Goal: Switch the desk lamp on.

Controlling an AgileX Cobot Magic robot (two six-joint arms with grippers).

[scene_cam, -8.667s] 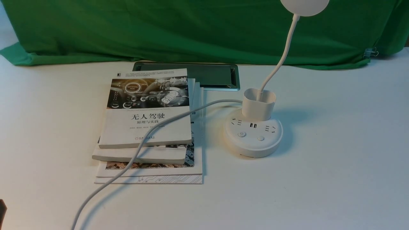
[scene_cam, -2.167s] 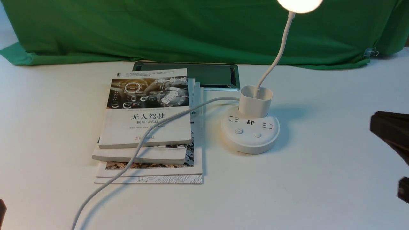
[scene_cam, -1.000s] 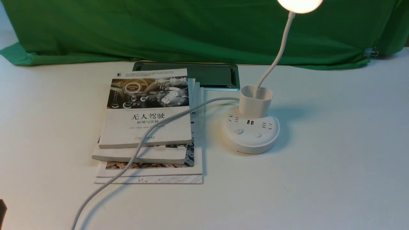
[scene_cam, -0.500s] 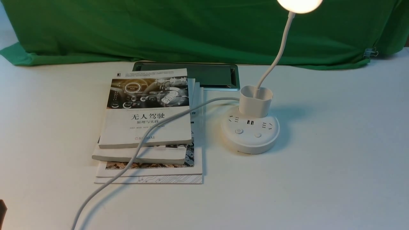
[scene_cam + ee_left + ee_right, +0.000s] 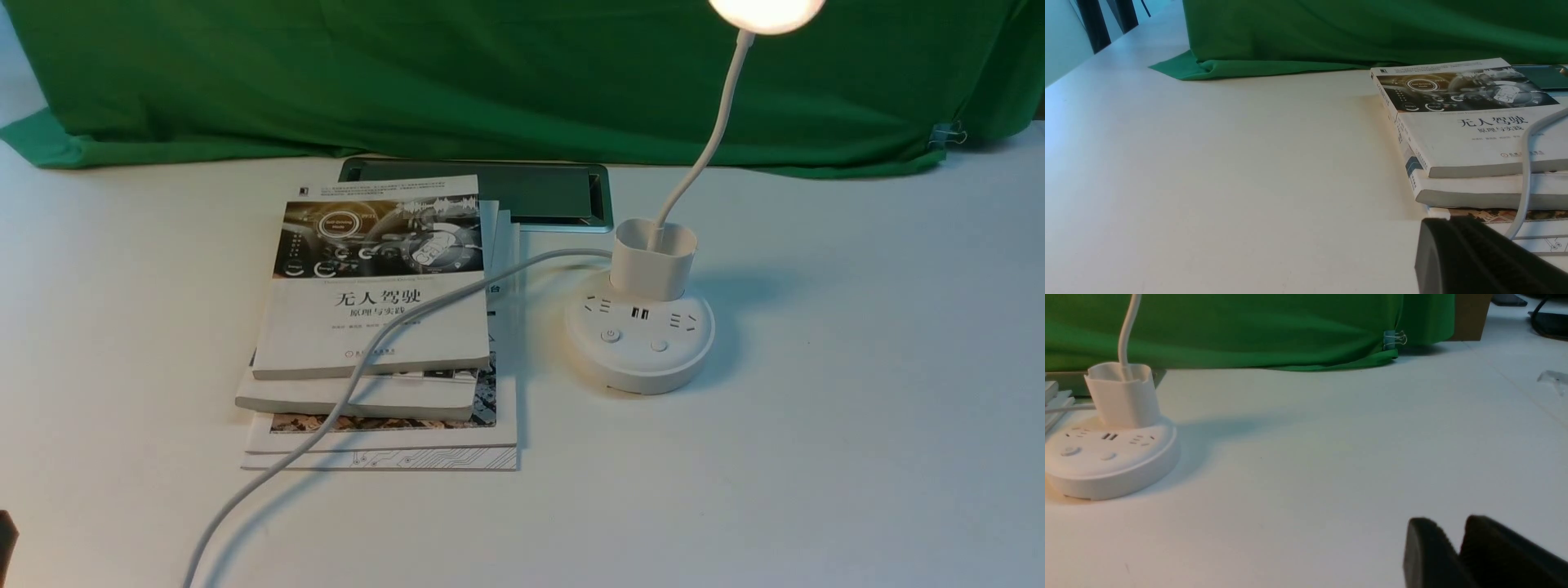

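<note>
Two right gripper [image 5: 1449, 524] fingers sat partly open, empty, far from the lit desk lamp [image 5: 1126, 469]; one stray press could have darkened it.

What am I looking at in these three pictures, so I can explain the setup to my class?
This is a two-armed robot working at a white table. The wide picture comes from a camera between its arms, looking forward. The other two come from cameras on its wrists. The dark shapes in those are its pincers. The left pincer shows only in part, but it is closed. The right pincer looks partly open and holds nothing. On the table stands a white desk lamp, its head glowing. Beside it lies a stack of books, with the lamp's cord draped across them. A green cloth hangs behind.
</note>
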